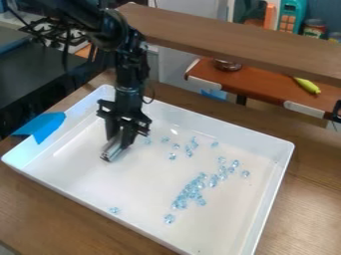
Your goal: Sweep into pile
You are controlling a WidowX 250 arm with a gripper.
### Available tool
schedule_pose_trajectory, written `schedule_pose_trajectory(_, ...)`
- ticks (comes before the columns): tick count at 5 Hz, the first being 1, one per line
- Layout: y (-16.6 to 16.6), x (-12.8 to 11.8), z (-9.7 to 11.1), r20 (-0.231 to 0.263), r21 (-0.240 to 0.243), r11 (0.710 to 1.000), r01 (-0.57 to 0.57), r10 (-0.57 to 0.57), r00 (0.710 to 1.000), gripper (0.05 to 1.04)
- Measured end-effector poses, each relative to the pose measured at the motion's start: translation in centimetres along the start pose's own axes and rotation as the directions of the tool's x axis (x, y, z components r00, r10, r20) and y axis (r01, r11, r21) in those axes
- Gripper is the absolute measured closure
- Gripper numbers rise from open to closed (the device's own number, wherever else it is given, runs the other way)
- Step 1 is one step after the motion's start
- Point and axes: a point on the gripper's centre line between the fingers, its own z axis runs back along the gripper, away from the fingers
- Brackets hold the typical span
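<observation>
I have my gripper (118, 142) low inside the white tray (75, 193), in the part toward the upper left of my view. It points down and is closed around a silver piece (112, 151), which it grasps between the two fingers. The piece is tilted, and its free end is directed to the lower left. I cannot tell if this end touches the tray floor.

The blue beads (193, 188) lie on the floor of the tray, well apart from the silver piece for the most part. Most of them make a long, narrow group right of the middle, which goes at a slant from the lower left to the upper right. Some other beads are spread in a loose way between this group and the gripper, and a few are near the gripper. One small bead spot (114, 210) is alone near the front wall, and another (169, 218) is just below the long group.

The tray stands on a wooden table (303, 199). A blue tape (44, 127) is over its left wall. Behind the tray I see a wooden shelf (233, 41), a bowl (228, 65) and a yellow-green toy (307, 85).
</observation>
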Motion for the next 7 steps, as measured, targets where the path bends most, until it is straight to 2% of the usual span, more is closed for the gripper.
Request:
schedule_pose_trajectory(2,-4.7,-0.4,0.1,-0.019,-0.042,0.998,0.048,-0.049,0.999,0.703)
schedule_pose_trajectory(6,-13.3,-1.1,0.9,-0.004,-0.115,0.987,0.115,-0.116,0.993,0.702)
schedule_pose_trajectory(7,-15.4,-1.4,1.2,-0.011,-0.147,0.981,0.126,-0.129,0.992,0.702)
